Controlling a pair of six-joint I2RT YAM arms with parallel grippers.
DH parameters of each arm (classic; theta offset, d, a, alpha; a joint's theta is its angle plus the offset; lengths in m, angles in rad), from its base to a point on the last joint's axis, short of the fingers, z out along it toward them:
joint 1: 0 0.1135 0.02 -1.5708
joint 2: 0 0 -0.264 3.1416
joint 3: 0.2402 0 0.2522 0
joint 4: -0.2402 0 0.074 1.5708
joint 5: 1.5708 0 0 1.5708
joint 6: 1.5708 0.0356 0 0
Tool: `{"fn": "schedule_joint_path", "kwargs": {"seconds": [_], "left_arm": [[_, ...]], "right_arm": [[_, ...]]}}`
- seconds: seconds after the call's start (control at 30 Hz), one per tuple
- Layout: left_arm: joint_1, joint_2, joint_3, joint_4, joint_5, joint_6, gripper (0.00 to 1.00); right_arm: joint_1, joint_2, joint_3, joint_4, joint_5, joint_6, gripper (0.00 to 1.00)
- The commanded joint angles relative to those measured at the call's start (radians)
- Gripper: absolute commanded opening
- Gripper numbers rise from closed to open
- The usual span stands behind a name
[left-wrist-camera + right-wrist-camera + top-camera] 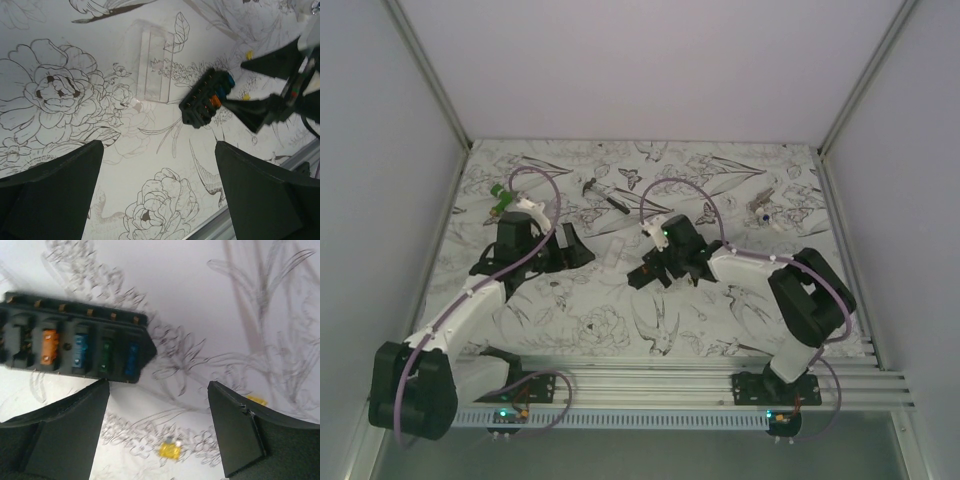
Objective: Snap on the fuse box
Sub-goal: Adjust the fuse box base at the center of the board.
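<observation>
Two pairs of fingers are standing spread, holding nothing: the right gripper (159,386) is hovering just beside the fuse box (75,342), which is lying on the table (200,290), coloured fuses facing up. The left gripper (159,146) is hanging farther from the fuse box. A clear cover (155,67) is lying just beside the box and a loose yellow fuse (170,449) near it.

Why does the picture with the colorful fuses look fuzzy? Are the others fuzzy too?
Right wrist view: the fuse box is very close, so it looks smeared. Left wrist view: flower drawings sharp. Top external view: small things grainy.
</observation>
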Motion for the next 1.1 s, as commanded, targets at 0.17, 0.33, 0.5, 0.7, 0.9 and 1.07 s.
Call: {"fn": "schedule_joint_path", "kwargs": {"seconds": [0.17, 0.33, 0.5, 0.7, 0.9, 1.07], "left_arm": [[-0.032, 0.07, 0.036, -0.017, 0.104, 0.032, 0.98], [-0.046, 0.091, 0.046, -0.017, 0.115, 0.035, 0.97], [-0.051, 0.092, 0.043, -0.017, 0.114, 0.032, 0.98], [-0.051, 0.083, 0.027, -0.017, 0.085, 0.016, 0.97], [-0.06, 0.076, 0.021, -0.017, 0.088, 0.009, 0.97], [-0.064, 0.075, 0.018, -0.017, 0.086, 0.007, 0.97]], "right_arm": [[-0.063, 0.141, 0.181, 0.061, 0.053, -0.048, 0.86], [-0.063, 0.196, 0.256, 0.064, 0.028, -0.031, 0.85], [-0.065, 0.11, 0.229, 0.035, 0.039, 0.019, 0.85], [-0.089, -0.035, 0.126, -0.081, 0.06, 0.138, 0.84], [-0.116, -0.098, 0.073, -0.192, 0.006, 0.203, 0.8], [-0.127, -0.106, 0.038, -0.245, -0.01, 0.257, 0.68]]}}
